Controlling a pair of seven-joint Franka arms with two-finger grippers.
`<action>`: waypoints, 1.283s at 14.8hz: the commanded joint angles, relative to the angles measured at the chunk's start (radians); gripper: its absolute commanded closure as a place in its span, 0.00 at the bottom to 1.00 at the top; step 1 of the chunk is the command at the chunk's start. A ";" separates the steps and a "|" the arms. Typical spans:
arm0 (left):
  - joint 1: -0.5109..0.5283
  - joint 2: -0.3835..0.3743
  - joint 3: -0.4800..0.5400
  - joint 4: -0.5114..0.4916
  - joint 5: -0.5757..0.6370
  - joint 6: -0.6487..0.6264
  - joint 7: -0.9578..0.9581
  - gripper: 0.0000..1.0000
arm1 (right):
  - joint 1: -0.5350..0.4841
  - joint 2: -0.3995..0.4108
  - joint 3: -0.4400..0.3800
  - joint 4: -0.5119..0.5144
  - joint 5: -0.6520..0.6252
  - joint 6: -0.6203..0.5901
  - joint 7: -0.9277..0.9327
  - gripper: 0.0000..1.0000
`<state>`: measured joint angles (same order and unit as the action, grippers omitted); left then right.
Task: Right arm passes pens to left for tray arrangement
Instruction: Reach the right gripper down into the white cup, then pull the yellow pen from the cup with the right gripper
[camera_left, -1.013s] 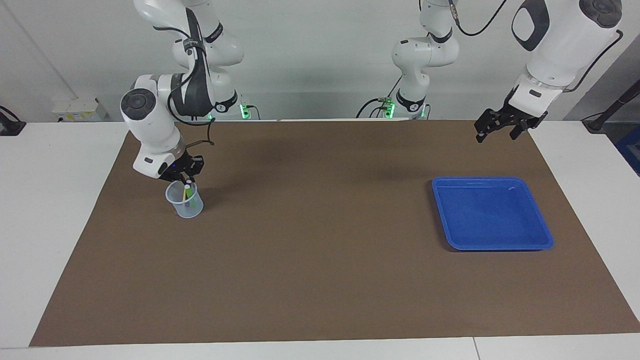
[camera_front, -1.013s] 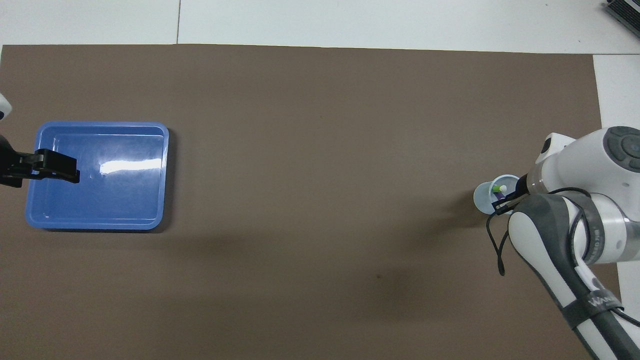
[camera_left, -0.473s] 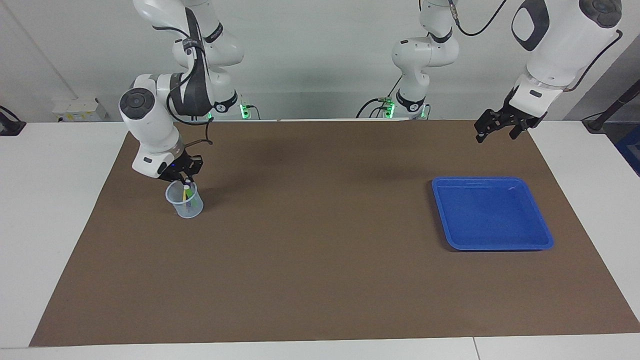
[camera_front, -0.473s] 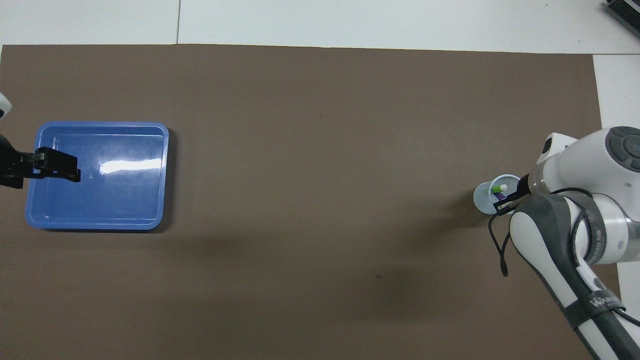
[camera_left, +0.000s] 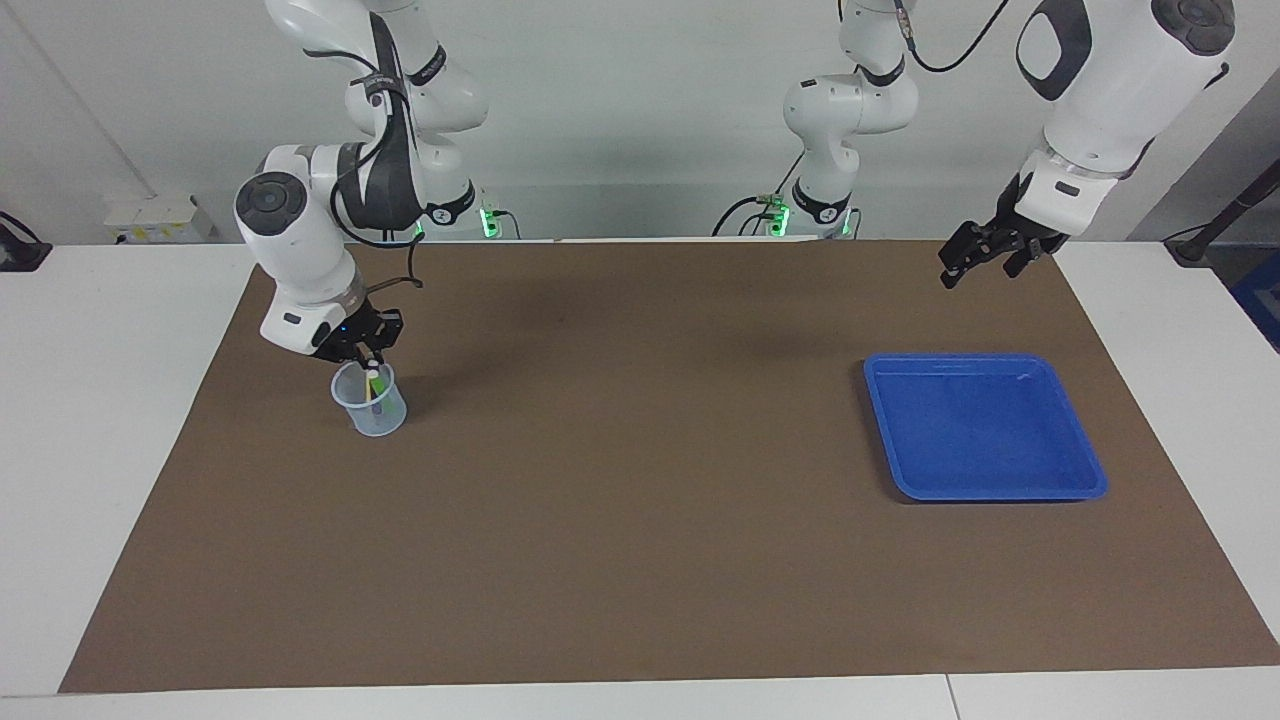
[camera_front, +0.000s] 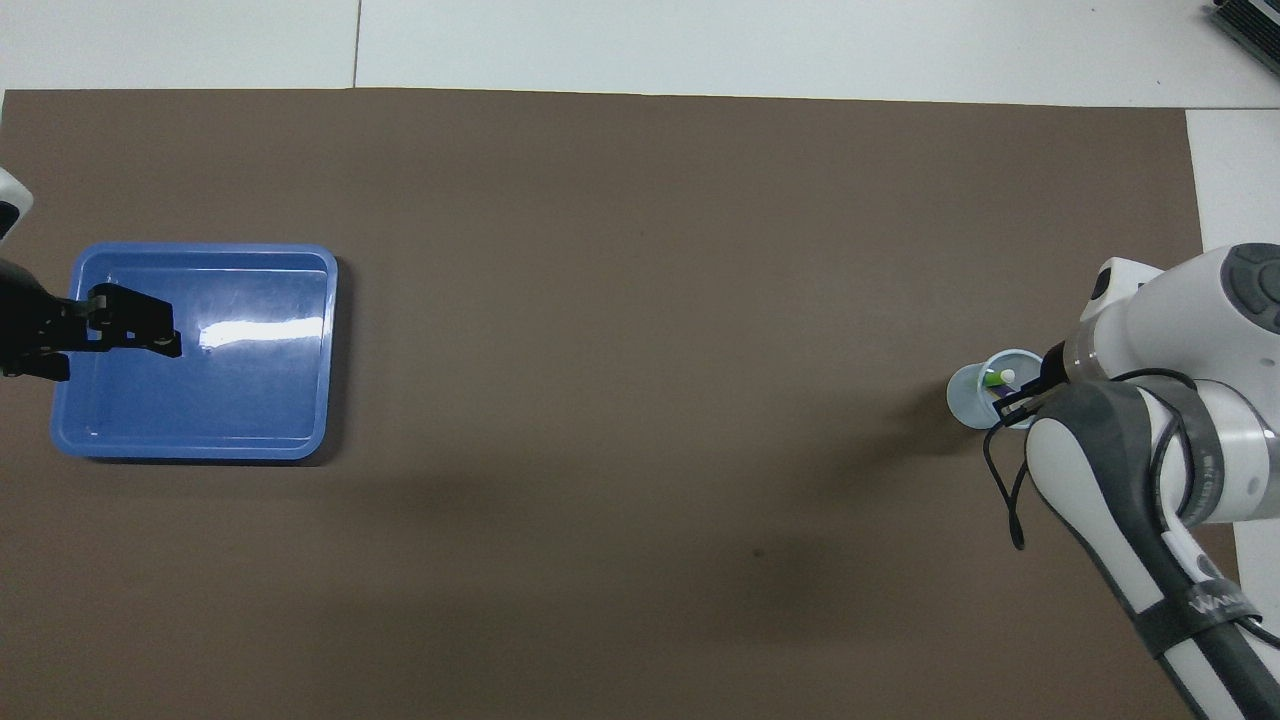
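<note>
Two white robot arms work over a desk (camera_left: 90, 420) covered by a brown mat (camera_left: 640, 520).

In the facing view, the right arm (camera_left: 300, 240) bends down at the left of the frame. Its right hand (camera_left: 368, 352) sits at the mouth of a small translucent cup (camera_left: 370, 405) standing on the mat in the left middle of the frame. The hand's fingertips are pinched together on the top of one of the pens (camera_left: 372, 382); I cannot tell which colour it grips. The pens stand upright in the cup, with green and a pale tip showing above the rim. In the overhead view the cup (camera_front: 975, 395) appears at the right middle of the frame, partly hidden by the arm, with a green pen and a purple one visible inside.

The left arm (camera_left: 1100, 90) comes in at the upper right of the facing view. Its left hand (camera_left: 975, 258) hangs in the air above the mat, fingers spread apart and holding nothing.

The blue tray (camera_left: 985, 428) lies flat on the mat at the right middle of the facing view, well apart from the cup. In the overhead view the left hand (camera_front: 150, 335) overlaps the tray (camera_front: 250, 400) at the left of the frame.
</note>
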<state>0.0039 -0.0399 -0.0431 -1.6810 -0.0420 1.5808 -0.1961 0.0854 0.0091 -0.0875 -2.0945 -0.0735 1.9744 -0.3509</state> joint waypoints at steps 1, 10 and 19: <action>-0.012 -0.021 0.008 -0.026 -0.018 0.022 -0.040 0.00 | -0.012 0.008 0.005 0.068 -0.014 -0.075 -0.026 1.00; -0.058 -0.026 0.003 -0.039 -0.044 0.019 -0.171 0.00 | -0.024 -0.011 0.000 0.172 -0.031 -0.212 -0.048 1.00; -0.071 -0.038 0.000 -0.060 -0.082 0.024 -0.443 0.00 | -0.027 -0.011 -0.003 0.307 -0.008 -0.391 -0.051 1.00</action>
<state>-0.0518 -0.0463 -0.0534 -1.6996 -0.0990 1.5816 -0.5823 0.0706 -0.0004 -0.0918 -1.8271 -0.0964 1.6293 -0.3719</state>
